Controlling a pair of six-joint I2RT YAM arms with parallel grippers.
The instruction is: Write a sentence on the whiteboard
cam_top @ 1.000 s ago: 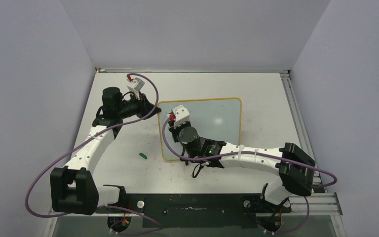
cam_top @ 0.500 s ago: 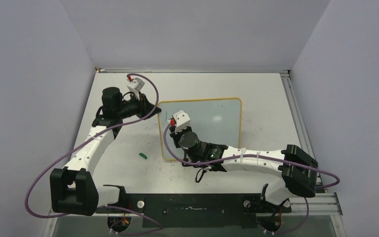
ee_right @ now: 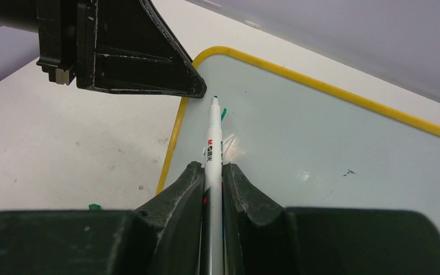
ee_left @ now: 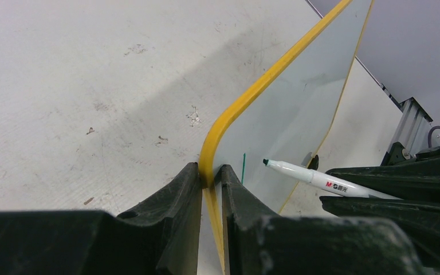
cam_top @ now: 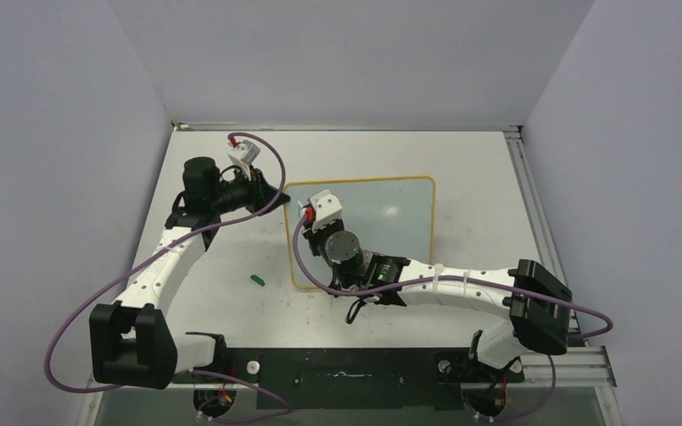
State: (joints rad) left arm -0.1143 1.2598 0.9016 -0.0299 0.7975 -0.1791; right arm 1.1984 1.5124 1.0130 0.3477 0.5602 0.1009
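Observation:
The whiteboard (cam_top: 391, 222) is tilted up off the table, white with a thin yellow frame. My left gripper (ee_left: 209, 172) is shut on its yellow far-left corner; from above, the left gripper (cam_top: 275, 192) is at that corner. The right gripper (ee_right: 213, 169) is shut on a white marker (ee_right: 212, 134) that points at the same corner. Its green tip hovers close over the whiteboard (ee_right: 332, 149); I cannot tell whether it touches. The only writing I see is one short green stroke (ee_left: 243, 168) beside the tip. The left wrist view shows the marker (ee_left: 315, 177) coming in from the right.
A small green marker cap (cam_top: 257, 280) lies on the table left of the board's near-left corner. The left arm's purple cable (cam_top: 271, 160) loops above the board's far-left corner. Grey walls enclose the table; a metal rail (cam_top: 533, 204) runs along its right edge.
My right wrist dipped slightly toward the near side along the board's left part, then came back. The left gripper has kept its hold on the corner.

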